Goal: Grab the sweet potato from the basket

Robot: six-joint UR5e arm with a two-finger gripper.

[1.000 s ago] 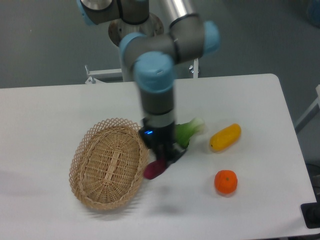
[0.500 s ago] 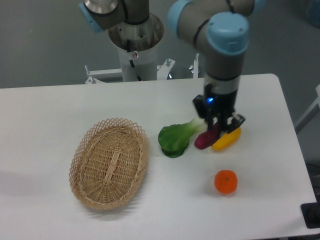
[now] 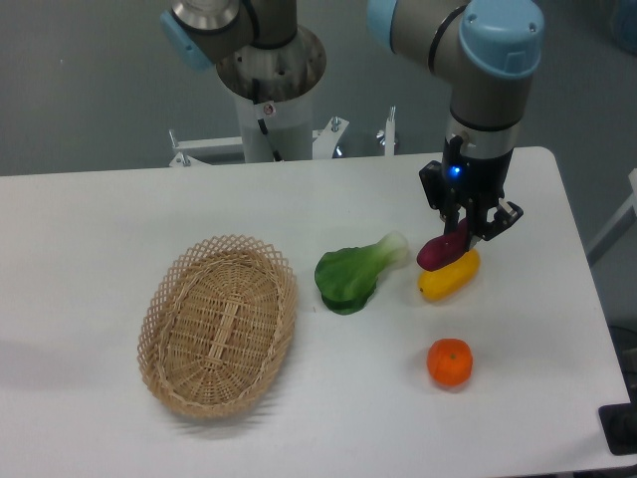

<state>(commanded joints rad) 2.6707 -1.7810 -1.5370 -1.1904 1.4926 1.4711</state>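
Note:
My gripper [image 3: 460, 239] is shut on the sweet potato [image 3: 441, 251], a small reddish-purple tuber, and holds it high above the yellow vegetable [image 3: 450, 276] at the right of the table. The wicker basket [image 3: 217, 325] lies at the left, far from the gripper, and nothing lies in it.
A green leafy vegetable [image 3: 353, 273] lies between the basket and the gripper. A round orange fruit [image 3: 450, 362] sits near the front right. The arm's base [image 3: 269, 80] stands behind the table's far edge.
The gripper has carried the sweet potato from beside the basket's right rim rightward across the table, past the green vegetable, to above the yellow vegetable.

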